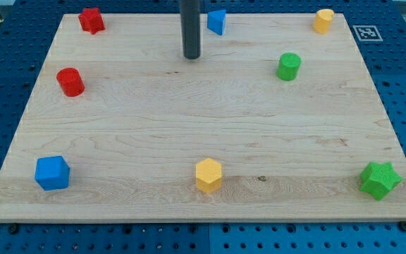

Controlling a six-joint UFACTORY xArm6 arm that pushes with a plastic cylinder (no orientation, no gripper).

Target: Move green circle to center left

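Note:
The green circle (288, 66) is a short green cylinder standing on the wooden board (203, 127) at the view's upper right. My tip (191, 56) is the lower end of a dark rod coming down from the view's top centre. It stands well to the view's left of the green circle and slightly higher, apart from it. The blue triangle (217, 22) is just to the tip's upper right, not touching.
A red star (91, 20) sits at the top left and a red cylinder (70, 82) at the left. A blue cube (52, 173) is at the bottom left, a yellow hexagon (208, 175) at bottom centre, a green star (379, 180) at bottom right, a yellow block (323, 20) at top right.

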